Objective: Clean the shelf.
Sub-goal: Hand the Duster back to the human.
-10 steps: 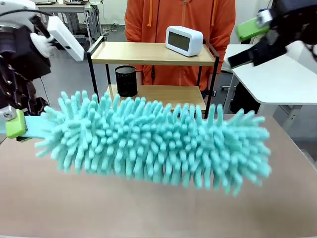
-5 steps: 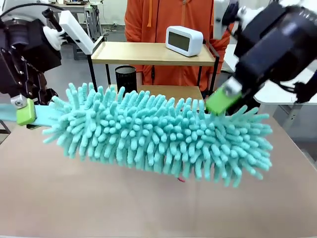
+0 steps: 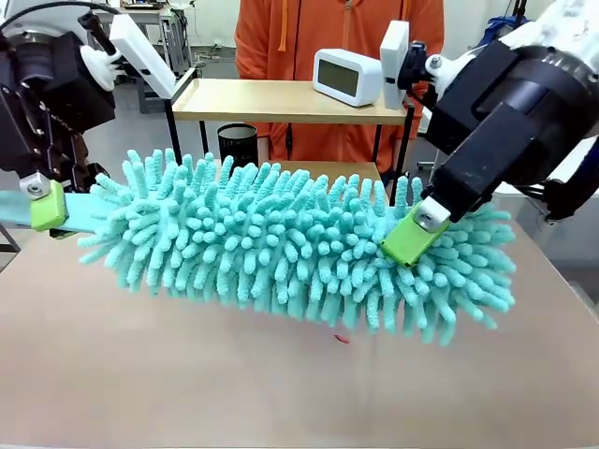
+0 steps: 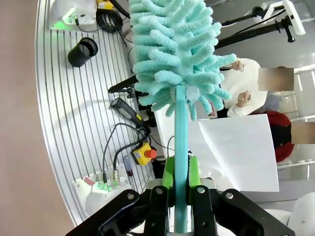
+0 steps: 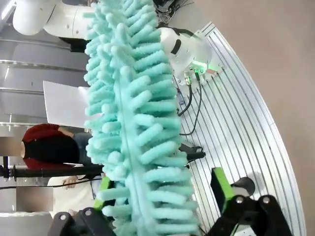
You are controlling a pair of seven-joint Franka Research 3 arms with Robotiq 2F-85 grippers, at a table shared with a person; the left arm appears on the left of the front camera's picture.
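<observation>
Swung in from upper right within a sec: right gripper (image 3: pixel 418 227), jaws narrowing around duster (image 3: pixel 299 248) head, not yet pinching. Left gripper (image 4: pixel 180 173) clamped on handle. Shelf (image 3: pixel 290 101) behind, across table w/ clock (image 3: pixel 348 76); dusting not begun.

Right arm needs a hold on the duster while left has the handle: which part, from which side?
Grip the fluffy head of the duster near its free end, from above. The left end effector is shut on the flat handle, so the handle is taken. The head lies roughly level over the table, and the right end effector already straddles it there, pads either side of the flat core.
</observation>
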